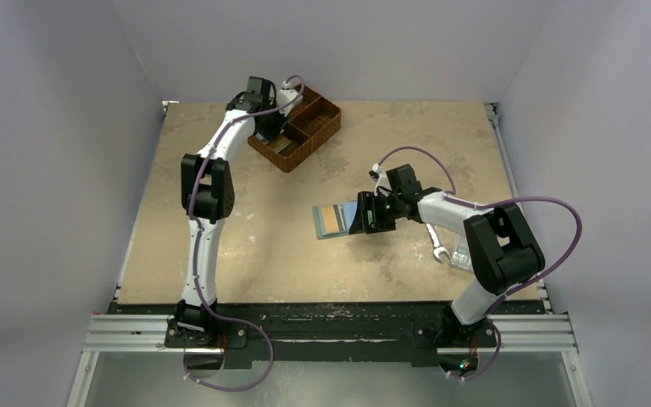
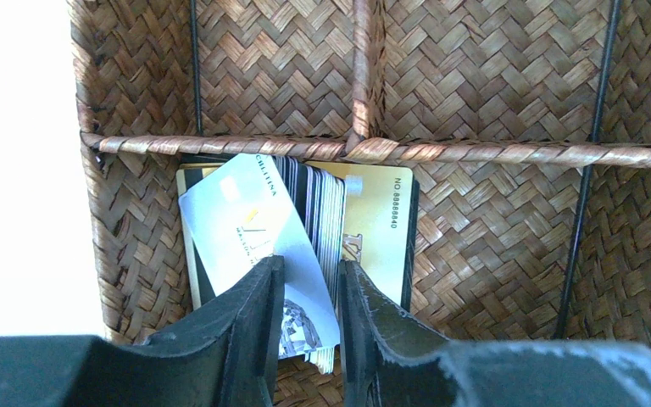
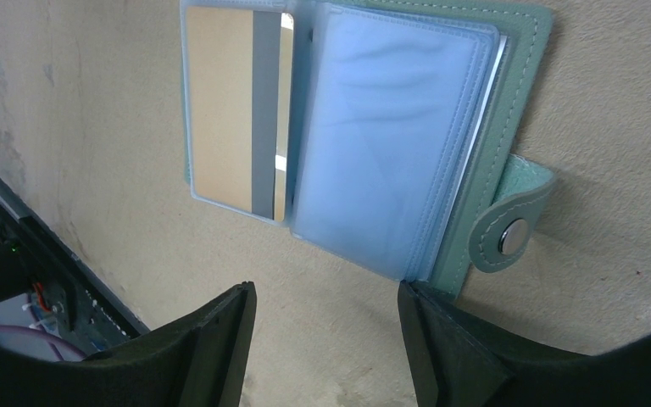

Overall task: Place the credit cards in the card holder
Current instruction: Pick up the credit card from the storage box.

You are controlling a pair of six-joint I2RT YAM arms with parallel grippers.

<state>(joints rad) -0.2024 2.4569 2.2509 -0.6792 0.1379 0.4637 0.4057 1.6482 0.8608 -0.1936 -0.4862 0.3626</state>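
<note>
The credit cards (image 2: 326, 212) are a stack on edge in one compartment of the wicker basket (image 2: 475, 153), with a white card (image 2: 237, 220) fanned out to the left and a yellowish card (image 2: 381, 220) flat beneath. My left gripper (image 2: 309, 263) reaches into the basket (image 1: 305, 127) and its narrow jaws are closing on the stack. The teal card holder (image 3: 525, 51) lies open on the table, clear sleeves up, a tan card (image 3: 220, 102) in one sleeve. My right gripper (image 3: 326, 288) is open at the holder's near edge, and its right finger (image 3: 441, 322) touches the teal cover by the snap tab.
The basket stands at the back of the table, left of centre. A silver wrench (image 1: 436, 242) and a clear plastic box (image 1: 462, 256) lie at the right, beside the right arm. The holder (image 1: 335, 220) lies mid-table.
</note>
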